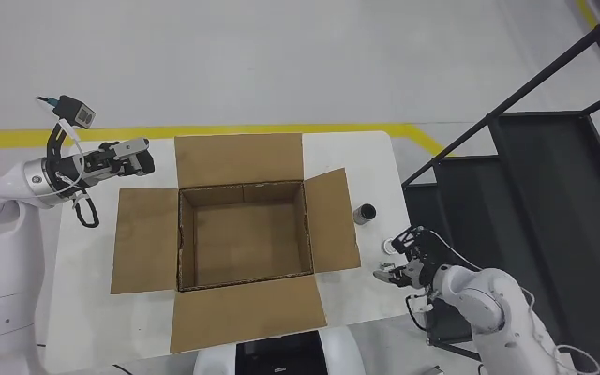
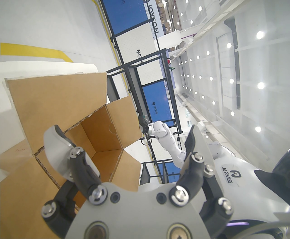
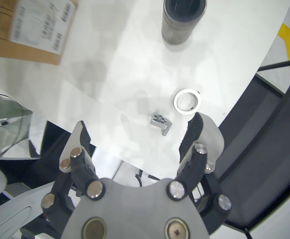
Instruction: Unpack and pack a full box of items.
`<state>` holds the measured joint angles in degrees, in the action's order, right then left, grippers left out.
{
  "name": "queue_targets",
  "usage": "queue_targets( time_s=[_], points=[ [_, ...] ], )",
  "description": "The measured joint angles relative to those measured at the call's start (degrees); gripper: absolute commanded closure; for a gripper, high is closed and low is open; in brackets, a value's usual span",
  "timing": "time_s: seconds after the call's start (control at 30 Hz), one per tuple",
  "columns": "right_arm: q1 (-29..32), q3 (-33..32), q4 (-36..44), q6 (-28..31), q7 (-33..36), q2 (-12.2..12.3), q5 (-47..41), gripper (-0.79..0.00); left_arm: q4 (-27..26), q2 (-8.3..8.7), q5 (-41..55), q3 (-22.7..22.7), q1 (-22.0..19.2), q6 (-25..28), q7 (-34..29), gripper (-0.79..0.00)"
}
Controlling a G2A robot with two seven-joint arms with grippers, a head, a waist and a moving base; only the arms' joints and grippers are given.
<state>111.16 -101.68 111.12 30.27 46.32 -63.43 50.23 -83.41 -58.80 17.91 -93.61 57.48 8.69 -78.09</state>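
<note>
both open, the left gripper [image 2: 123,131] hovers while the right gripper [image 3: 139,120] should sink squarely over the bracket [image 3: 161,124], missing the ring [image 3: 187,101].

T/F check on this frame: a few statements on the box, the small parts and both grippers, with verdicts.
1. The brown cardboard box is open, all four flaps spread out, with nothing inside. True.
2. The right gripper is shut on the white ring. False: it is open and holds nothing; the ring lies on the white table.
3. The dark grey metal cylinder stands upright on the table, outside the box. True.
4. The small grey metal bracket lies inside the box. False: it lies on the table next to the ring.
5. The left gripper is open and empty. True.
</note>
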Motion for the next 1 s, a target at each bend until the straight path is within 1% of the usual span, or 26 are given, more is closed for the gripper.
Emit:
queue_targets(
  time_s=[0.03,0.17,0.23,0.3,0.4,0.5,0.63,0.73,0.83,1.0],
  points=[
    [1.1,-1.5,1.0,1.1,0.8,0.2,-2.9,-0.785,0.0,0.00,0.0,0.0,0.0,0.0,0.0,-0.785],
    [4.1,-5.0,3.0,5.1,4.7,0.8,-9.4,-0.785,0.0,0.00,0.0,0.0,0.0,0.0,0.0,-0.785],
    [4.9,-6.3,2.5,6.1,6.4,1.1,-10.9,-0.785,0.0,0.00,0.0,0.0,0.0,0.0,0.0,-0.785],
    [5.0,-7.0,1.4,5.5,6.8,1.3,-10.5,-0.785,0.0,0.00,0.0,0.0,0.0,0.0,0.0,-0.785],
    [4.5,-6.8,-0.6,3.5,6.0,1.4,-6.5,-0.785,0.0,0.00,0.0,0.0,0.0,0.0,0.0,-0.785],
    [3.9,-5.1,-2.1,1.8,3.6,1.4,-0.6,-0.785,0.0,0.00,0.0,0.0,0.0,0.0,0.0,-0.785],
    [2.3,-1.2,-3.6,-0.2,-0.4,1.4,7.2,-0.785,0.0,0.00,0.0,0.0,0.0,0.0,0.0,-0.785],
    [0.4,2.2,-5.5,-3.7,-2.2,1.2,11.6,-0.785,0.0,0.00,0.0,0.0,0.0,0.0,0.0,-0.785],
    [-1.4,5.3,-6.9,-6.7,-3.7,0.9,13.7,-0.785,0.0,0.00,0.0,0.0,0.0,0.0,0.0,-0.785],
    [-3.4,8.1,-9.3,-7.2,-4.3,0.9,15.7,-0.785,0.0,0.00,0.0,0.0,0.0,0.0,0.0,-0.785]
  ],
)
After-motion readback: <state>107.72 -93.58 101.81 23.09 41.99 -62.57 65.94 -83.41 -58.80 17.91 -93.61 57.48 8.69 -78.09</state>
